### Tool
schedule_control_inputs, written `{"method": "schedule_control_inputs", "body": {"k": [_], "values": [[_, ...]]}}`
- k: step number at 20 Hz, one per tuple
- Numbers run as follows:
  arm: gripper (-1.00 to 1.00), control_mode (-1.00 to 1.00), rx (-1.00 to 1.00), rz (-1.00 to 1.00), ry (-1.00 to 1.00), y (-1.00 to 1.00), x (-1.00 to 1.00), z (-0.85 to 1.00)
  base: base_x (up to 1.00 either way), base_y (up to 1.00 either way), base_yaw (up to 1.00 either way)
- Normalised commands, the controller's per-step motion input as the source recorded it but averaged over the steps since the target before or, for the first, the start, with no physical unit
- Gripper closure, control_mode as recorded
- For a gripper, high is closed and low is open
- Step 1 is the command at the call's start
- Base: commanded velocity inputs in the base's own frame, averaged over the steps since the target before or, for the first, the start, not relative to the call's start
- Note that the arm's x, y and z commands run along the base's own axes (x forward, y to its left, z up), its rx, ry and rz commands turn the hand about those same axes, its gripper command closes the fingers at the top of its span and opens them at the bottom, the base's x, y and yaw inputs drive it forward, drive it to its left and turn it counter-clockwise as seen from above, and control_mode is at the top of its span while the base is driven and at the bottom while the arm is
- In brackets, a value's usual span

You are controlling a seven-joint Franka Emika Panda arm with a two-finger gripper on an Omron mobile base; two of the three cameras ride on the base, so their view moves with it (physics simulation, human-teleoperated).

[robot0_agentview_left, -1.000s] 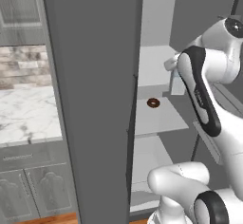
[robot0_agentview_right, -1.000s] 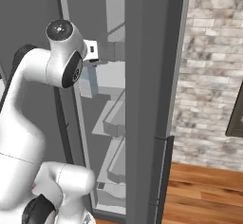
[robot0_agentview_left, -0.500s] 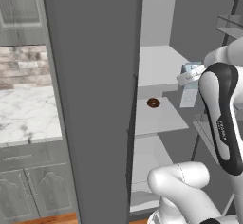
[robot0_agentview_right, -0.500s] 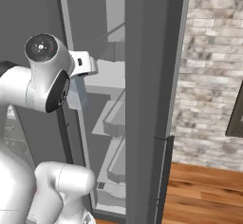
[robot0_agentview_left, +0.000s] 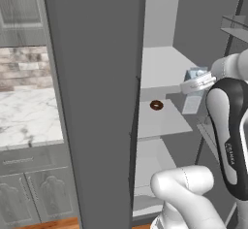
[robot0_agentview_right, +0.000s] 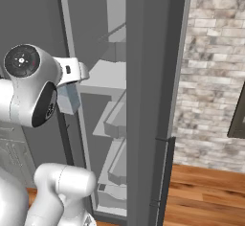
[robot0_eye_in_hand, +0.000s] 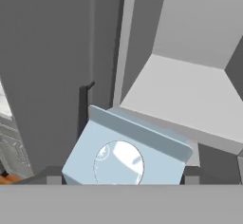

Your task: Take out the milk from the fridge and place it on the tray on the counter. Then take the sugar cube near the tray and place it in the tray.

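One stretch of counter (robot0_agentview_left: 29, 116) lies left of the fridge (robot0_agentview_left: 97, 77); a doughnut (robot0_agentview_left: 156, 105) sits on its shelf. Right of that, the gripper (robot0_agentview_left: 196, 85) clasps the milk (robot0_agentview_left: 193, 97), raised clear for carrying out.

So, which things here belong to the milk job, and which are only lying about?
Belong to the job:
- milk, held in the pincer
- fridge, door open
- counter

Lying about:
- doughnut on a fridge shelf

Brown doughnut (robot0_agentview_left: 156, 105) on middle shelf
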Motion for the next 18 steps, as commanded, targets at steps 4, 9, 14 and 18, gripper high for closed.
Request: {"method": "schedule_control_inputs", "body": {"k": [4,9,14,18], "values": [[1.0,1.0,0.0,0.0,0.0,0.04,-0.04,0.09,-0.28,0.1,0.0],[1.0,1.0,0.0,0.0,0.0,0.0,0.0,0.0,-0.45,0.18,-0.04],[1.0,1.0,0.0,0.0,0.0,0.0,0.0,0.0,-0.92,0.31,0.02],[1.0,1.0,0.0,0.0,0.0,0.0,0.0,0.0,-1.0,0.89,0.13]]}}
